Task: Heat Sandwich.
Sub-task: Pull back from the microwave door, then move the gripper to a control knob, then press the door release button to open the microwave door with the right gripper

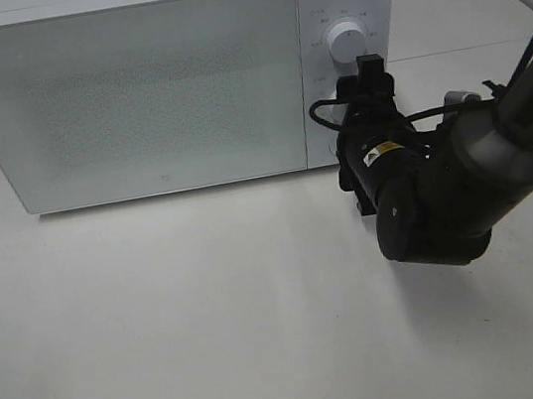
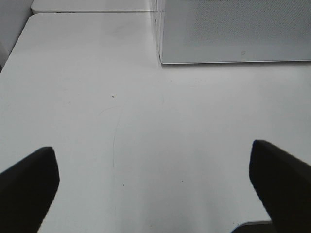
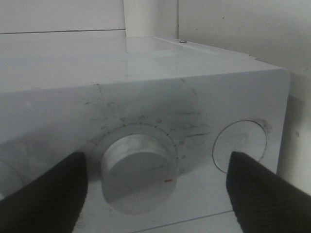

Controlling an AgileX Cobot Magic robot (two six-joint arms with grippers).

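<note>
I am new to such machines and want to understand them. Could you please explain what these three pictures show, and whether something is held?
The high camera looks down on a white table with a closed white microwave. A black robot arm's right gripper reaches toward its control panel. The right wrist camera shows that gripper's two fingers standing apart on either side of a round dial, not pressing it. The left wrist camera shows the left gripper open over bare table. Nothing is held. No sandwich is visible.
</note>
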